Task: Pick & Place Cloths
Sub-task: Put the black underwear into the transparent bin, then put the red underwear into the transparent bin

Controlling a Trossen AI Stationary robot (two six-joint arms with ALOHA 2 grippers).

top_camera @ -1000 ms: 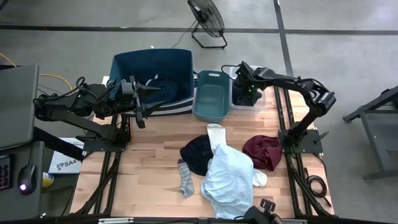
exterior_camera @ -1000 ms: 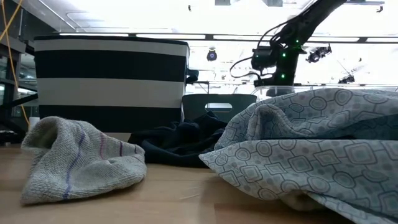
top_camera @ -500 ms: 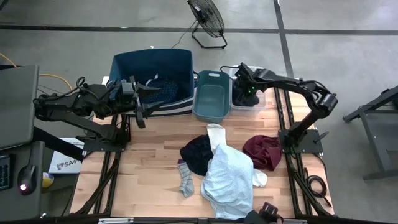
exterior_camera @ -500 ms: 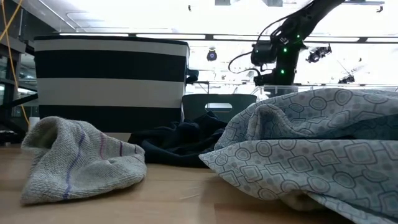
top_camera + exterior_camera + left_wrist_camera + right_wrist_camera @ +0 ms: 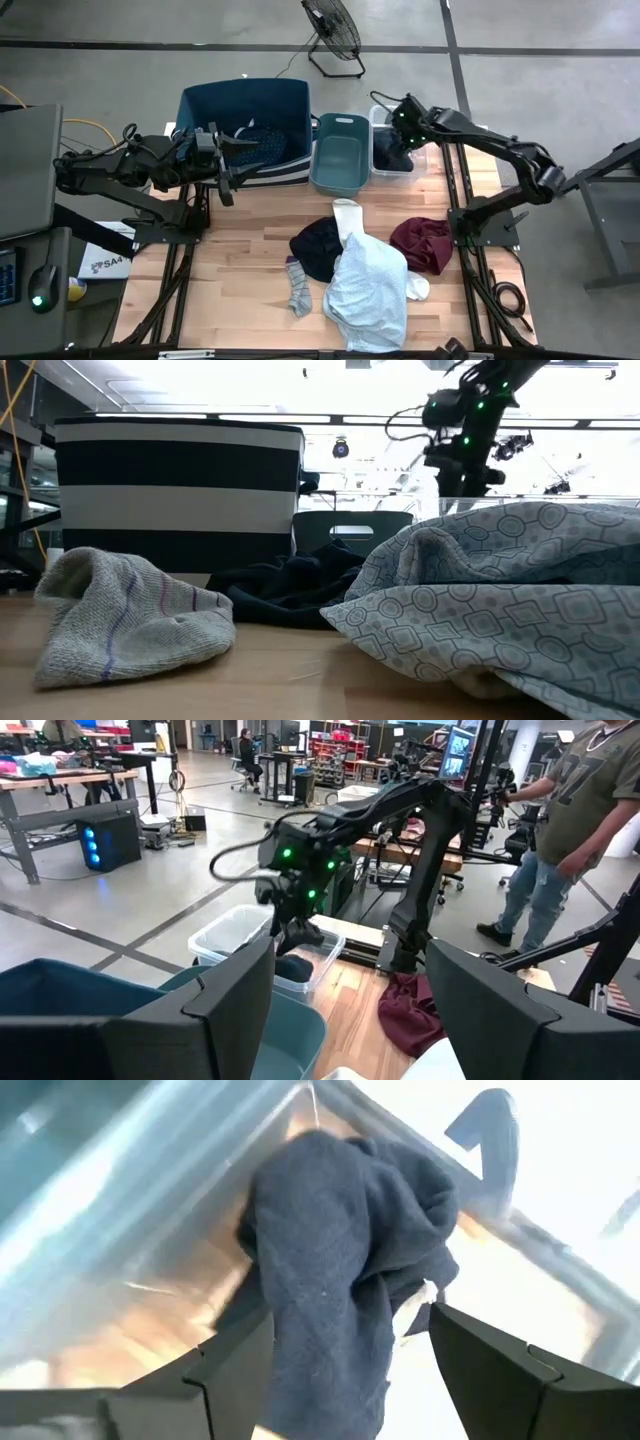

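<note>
The right gripper [image 5: 397, 117] hangs at the upper centre-right of the high view, above a small clear bin [image 5: 396, 170] at the table's far edge. Its jaws stand apart with nothing between them; in the right wrist view a dark navy cloth [image 5: 340, 1260] lies crumpled in that bin, just beyond the open fingers [image 5: 500, 1370]. The left gripper [image 5: 228, 160] sits at the upper left of the high view, by the near rim of a large blue bin [image 5: 245, 100] that holds dark cloth, its jaws parted and empty. Between the two bins stands a teal bin [image 5: 340, 150]. On the wooden table [image 5: 250, 270], lower centre of the high view, the rest lie close together: a pale blue-white patterned shirt [image 5: 365, 290], a black garment [image 5: 318, 245] touching its left side, a white sock [image 5: 347, 215] across both, a grey sock [image 5: 300, 290] at lower left, and a maroon garment [image 5: 422, 243] to the right. In the left wrist view a person [image 5: 570, 830] stands beyond the table.
</note>
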